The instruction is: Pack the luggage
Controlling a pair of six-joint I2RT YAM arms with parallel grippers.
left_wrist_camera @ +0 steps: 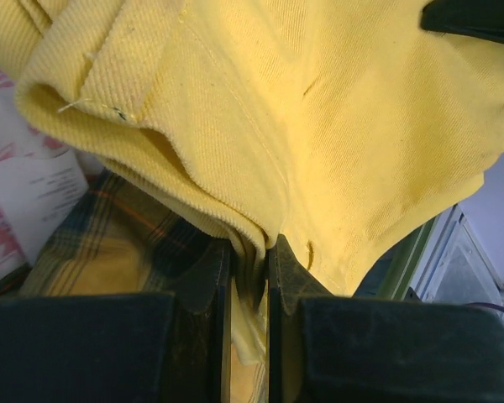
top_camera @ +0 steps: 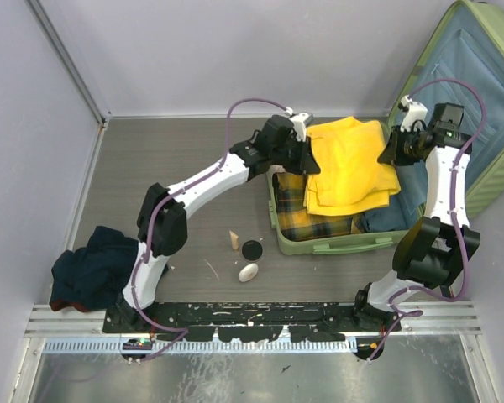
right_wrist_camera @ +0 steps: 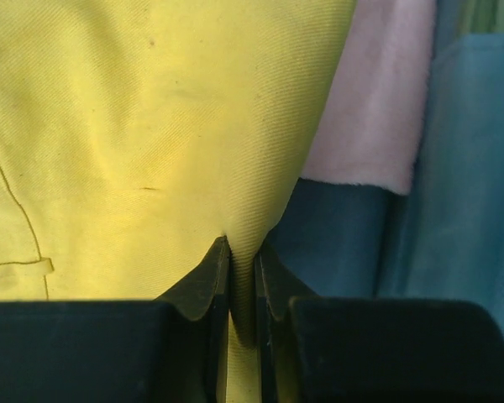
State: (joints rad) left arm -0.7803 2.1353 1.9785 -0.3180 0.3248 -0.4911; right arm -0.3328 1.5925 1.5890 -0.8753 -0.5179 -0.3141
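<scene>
The light-green luggage (top_camera: pixel 319 245) lies open at the table's right, its blue-lined lid (top_camera: pixel 475 75) leaning up at the far right. A yellow garment (top_camera: pixel 349 164) is stretched over the luggage's tray, above a yellow-and-dark plaid cloth (top_camera: pixel 307 210). My left gripper (top_camera: pixel 305 155) is shut on the yellow garment's (left_wrist_camera: pixel 319 126) left edge, a fold pinched between its fingers (left_wrist_camera: pixel 287 273). On the right side, my right gripper (top_camera: pixel 392 149) is shut on the garment (right_wrist_camera: pixel 151 126) too. Blue cloth (right_wrist_camera: pixel 336 243) and pink cloth (right_wrist_camera: pixel 378 101) show under it.
A dark blue garment (top_camera: pixel 97 267) is heaped at the table's left near edge. A small wooden wedge (top_camera: pixel 234 241), a black round disc (top_camera: pixel 252 249) and a white oval object (top_camera: pixel 249 272) lie left of the luggage's front. Walls close in left and behind.
</scene>
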